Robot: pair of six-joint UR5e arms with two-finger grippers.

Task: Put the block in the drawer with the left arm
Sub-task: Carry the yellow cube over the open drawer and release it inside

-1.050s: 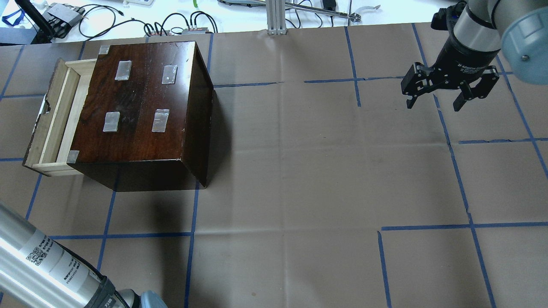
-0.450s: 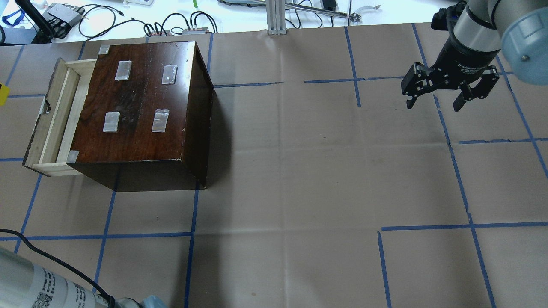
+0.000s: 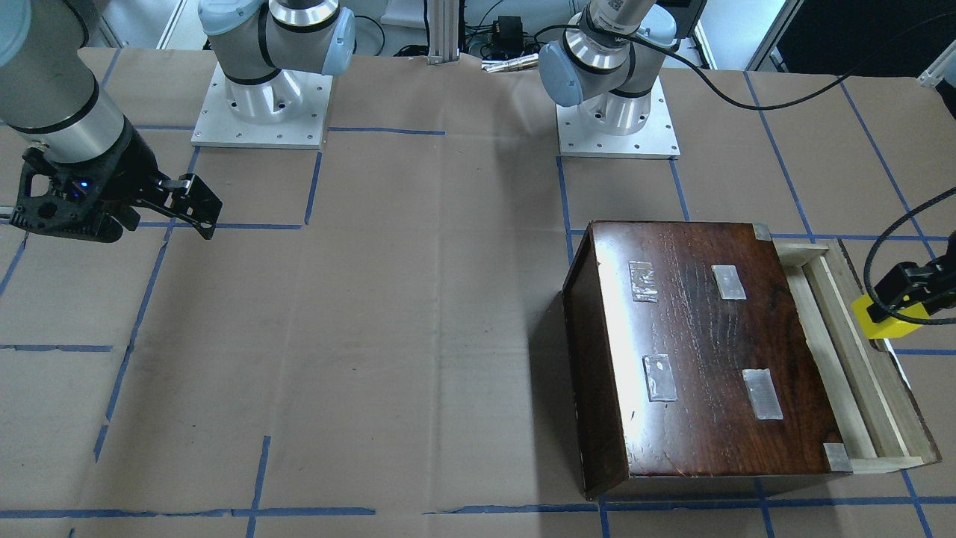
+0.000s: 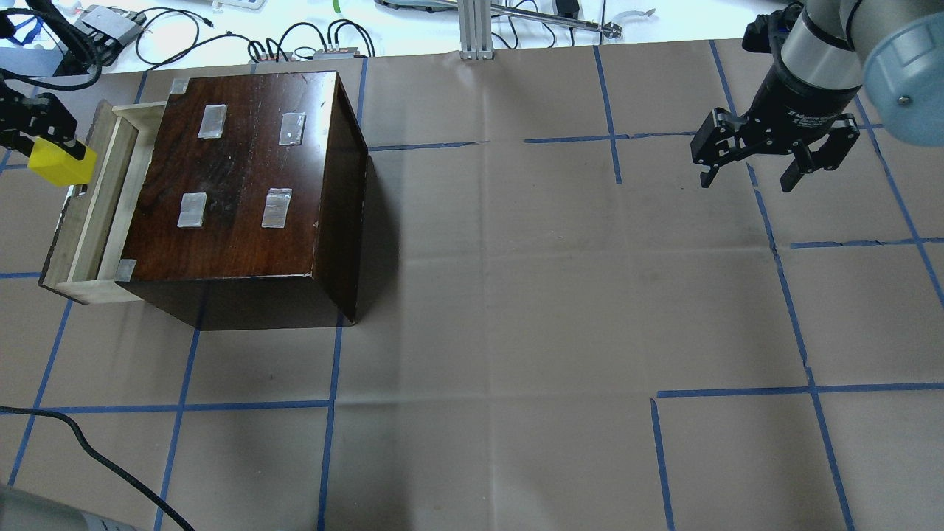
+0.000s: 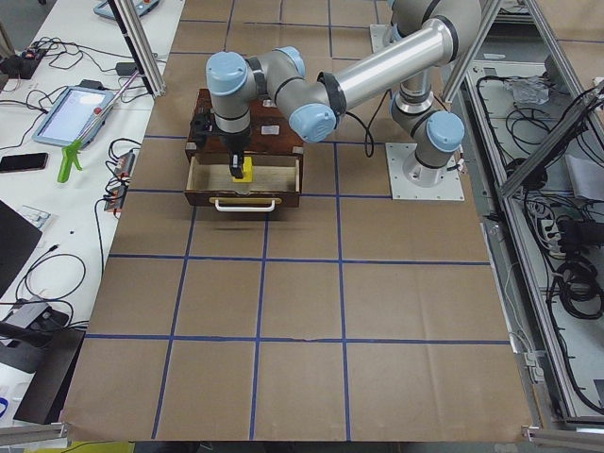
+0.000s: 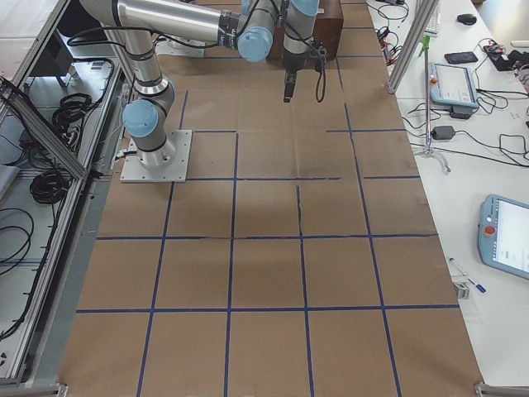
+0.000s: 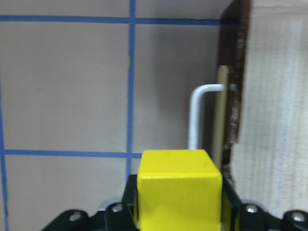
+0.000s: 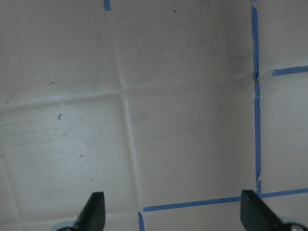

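Presently counted: one block (image 4: 63, 166), one pulled-out drawer (image 4: 87, 221), one cabinet (image 4: 243, 192), two grippers. The left gripper (image 4: 51, 140) points down, clamped on the block above the drawer's front edge. The right gripper (image 4: 747, 181), fingers spread and empty, hangs well apart from the cabinet.

Silver-grey left arm (image 5: 387, 66) has pale-blue joint caps (image 5: 226, 72), black cable (image 4: 110, 466).

Robotics lab, gridded table (image 4: 516, 295), cables (image 5: 578, 283), teach pendant (image 6: 504, 236)
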